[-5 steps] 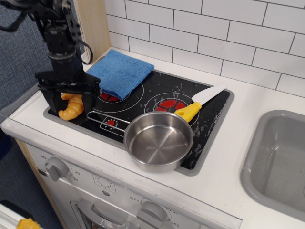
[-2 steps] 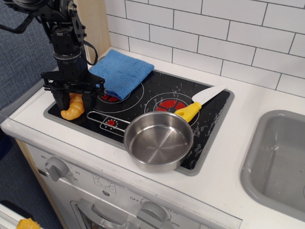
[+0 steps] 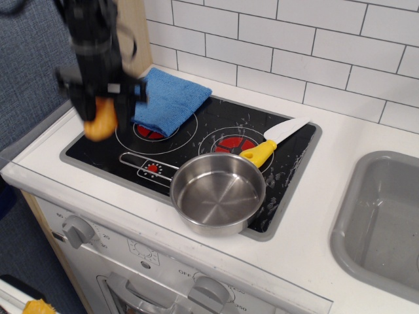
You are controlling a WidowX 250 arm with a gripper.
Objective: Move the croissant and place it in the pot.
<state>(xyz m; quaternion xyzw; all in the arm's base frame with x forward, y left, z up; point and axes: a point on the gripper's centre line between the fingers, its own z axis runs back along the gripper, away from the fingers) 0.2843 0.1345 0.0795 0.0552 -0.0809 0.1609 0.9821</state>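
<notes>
White tiles back a black hob (image 3: 216, 140) where the pot (image 3: 218, 193) sits empty at the front, while the blurred gripper (image 3: 99, 112) holds the croissant (image 3: 100, 122), jaws closed on it, above the hob's left end.

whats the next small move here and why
Probably carry the croissant to the right, toward the pot. The blurred gripper holds it lifted clear of the stovetop at the left end, while the pot sits empty at the front edge, so travel across comes before lowering.
</notes>
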